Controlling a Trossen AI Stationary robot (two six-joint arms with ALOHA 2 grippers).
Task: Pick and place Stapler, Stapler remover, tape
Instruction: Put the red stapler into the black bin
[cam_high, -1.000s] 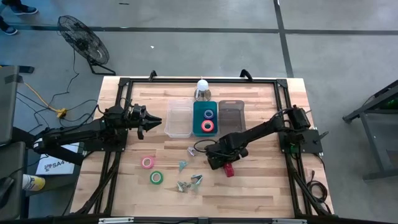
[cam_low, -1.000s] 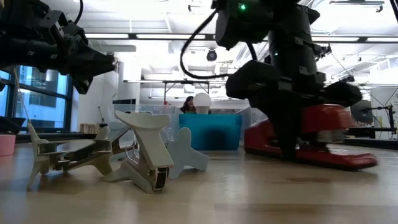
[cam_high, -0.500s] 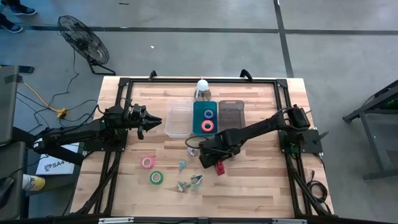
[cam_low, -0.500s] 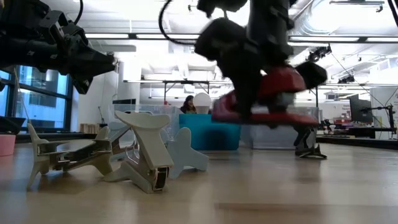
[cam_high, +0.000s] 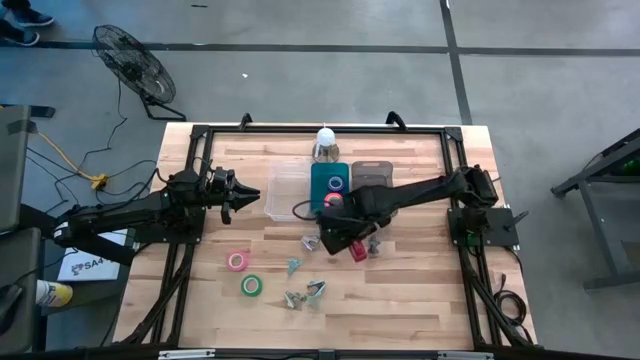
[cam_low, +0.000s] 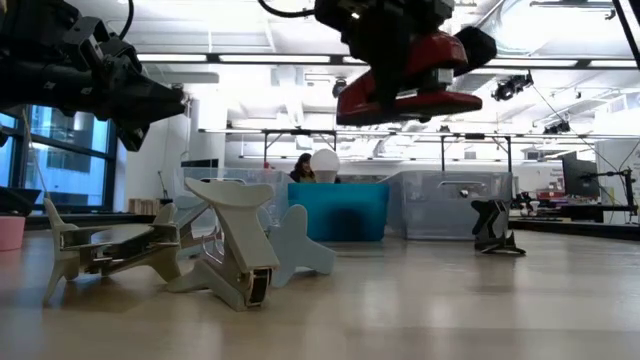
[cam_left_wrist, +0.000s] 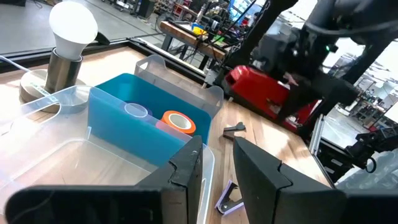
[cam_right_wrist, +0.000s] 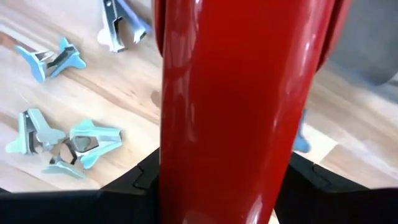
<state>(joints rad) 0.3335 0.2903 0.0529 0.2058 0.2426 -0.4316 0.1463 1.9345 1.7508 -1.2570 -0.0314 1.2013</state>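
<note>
Overhead, right hand (cam_high: 345, 235) pinches stapler (cam_low: 405, 75) above scattered staple removers (cam_low: 230, 250), bins (cam_high: 330, 190) behind.

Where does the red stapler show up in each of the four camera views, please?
High view: stapler right of centre, held in the right pincer.
Low view: stapler aloft, upper middle.
Left wrist view: stapler right of centre.
Right wrist view: stapler fills the middle.
Shared landmark: teal bin, except right wrist.
</note>
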